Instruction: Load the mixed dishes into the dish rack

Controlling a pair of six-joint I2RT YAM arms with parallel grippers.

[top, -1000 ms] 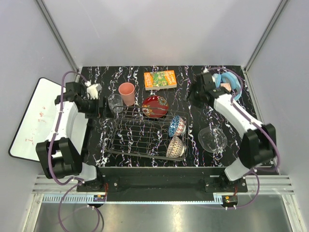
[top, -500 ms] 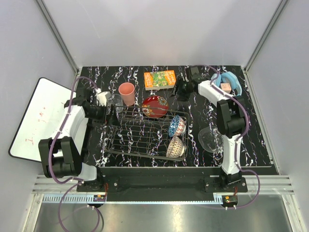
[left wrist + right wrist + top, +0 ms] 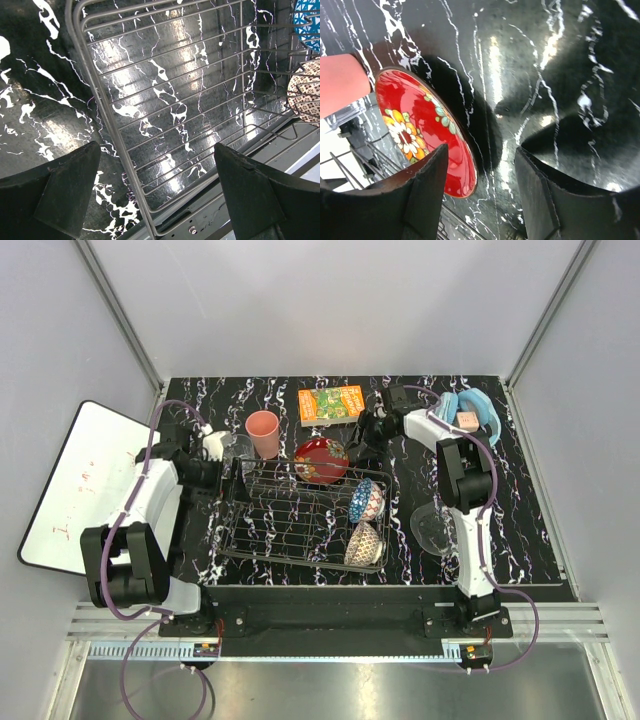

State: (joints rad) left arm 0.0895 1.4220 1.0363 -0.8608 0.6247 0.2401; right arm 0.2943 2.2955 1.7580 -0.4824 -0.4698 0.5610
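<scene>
The dish rack [image 3: 290,525] sits mid-table with the blue patterned bowl [image 3: 366,500] and the beige patterned bowl [image 3: 365,543] on edge at its right end. Behind the rack are the glossy red bowl [image 3: 321,460], the salmon-pink cup [image 3: 263,432] and the clear glass tumbler [image 3: 240,447]. The clear glass bowl [image 3: 438,527] lies on the table to the right. My left gripper [image 3: 155,192] hangs wide open over the rack's [image 3: 165,100] left near corner, holding nothing. My right gripper [image 3: 482,192] is open astride the red bowl's [image 3: 415,125] right rim, one finger [image 3: 420,200] over the bowl.
An orange-green box [image 3: 332,404] lies at the back, just behind my right gripper [image 3: 367,432]. Light-blue headphones [image 3: 470,410] sit at the back right. A white board [image 3: 70,480] leans off the table's left side. The pink cup [image 3: 340,85] stands close to the red bowl.
My right arm has swung left from the back right corner down to the red bowl's rim. My left gripper has shifted slightly toward the rack's left edge.
</scene>
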